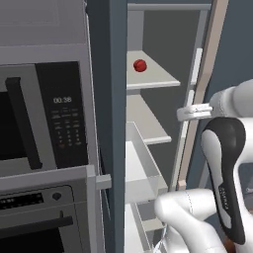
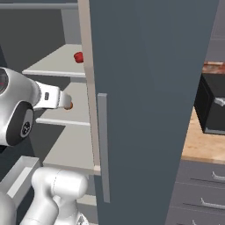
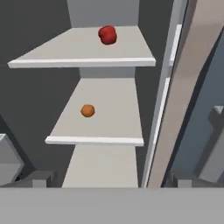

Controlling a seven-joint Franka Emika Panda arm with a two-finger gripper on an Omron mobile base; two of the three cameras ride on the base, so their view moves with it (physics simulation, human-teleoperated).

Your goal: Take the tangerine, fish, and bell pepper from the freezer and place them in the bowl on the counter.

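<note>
My gripper (image 3: 109, 181) is wide open, holding nothing, in front of the freezer (image 3: 105, 94) shelf with the tangerine (image 3: 88, 110).

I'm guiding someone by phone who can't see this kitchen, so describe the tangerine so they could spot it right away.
Look inside the open freezer, the tall blue-grey cabinet beside the microwave. Of its pale shelves, find the second one down, just below the shelf with the bell pepper. The tangerine sits alone there: a small, smooth orange ball, unlike the lobed red bell pepper above.
</note>
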